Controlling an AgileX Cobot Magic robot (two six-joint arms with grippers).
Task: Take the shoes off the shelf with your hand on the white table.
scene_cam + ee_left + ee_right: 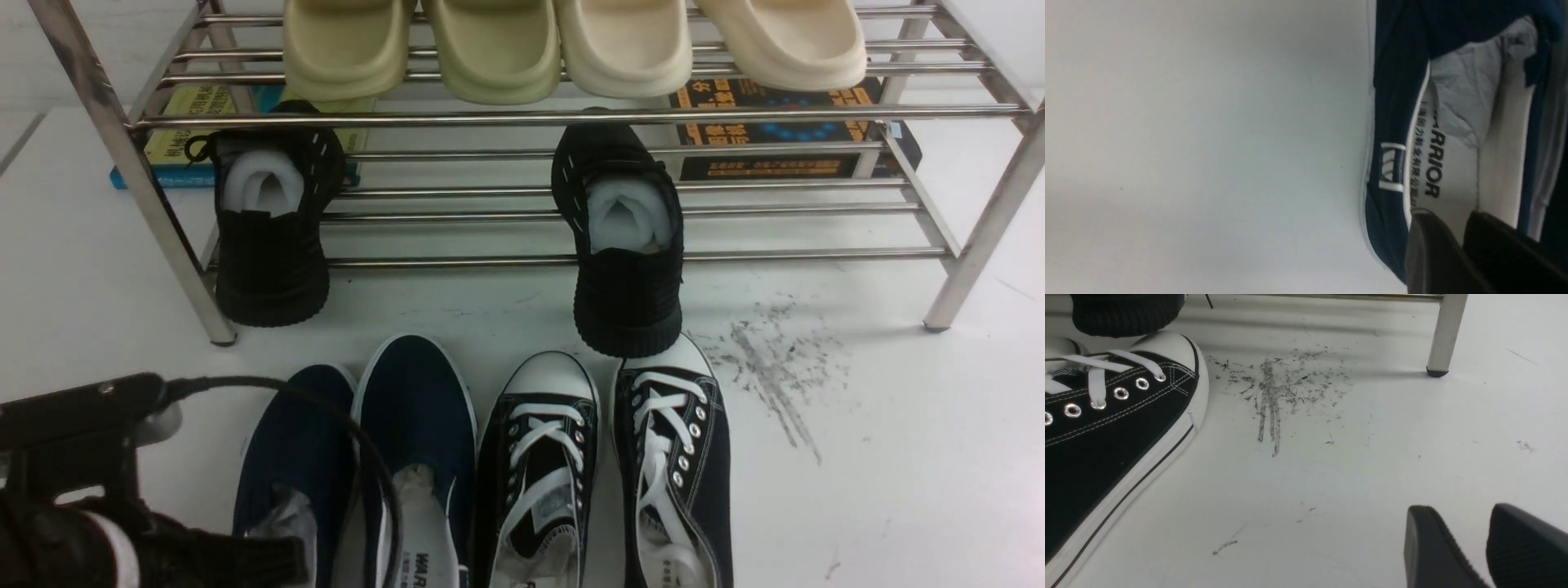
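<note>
The two navy-blue shoes lie side by side on the white table, toes toward the shelf. My left arm reaches over the left one from the near left corner. In the left wrist view my left gripper hangs over a navy shoe's heel opening. Its fingers stand slightly apart, and only the white "WARRIOR" insole shows in the gap. My right gripper is open above bare table, holding nothing.
Black lace-up sneakers lie right of the navy pair. Black knit sneakers hang off the shelf's lower tier, and cream slippers fill the top tier. Books lie behind. Grey scuff marks stain the table.
</note>
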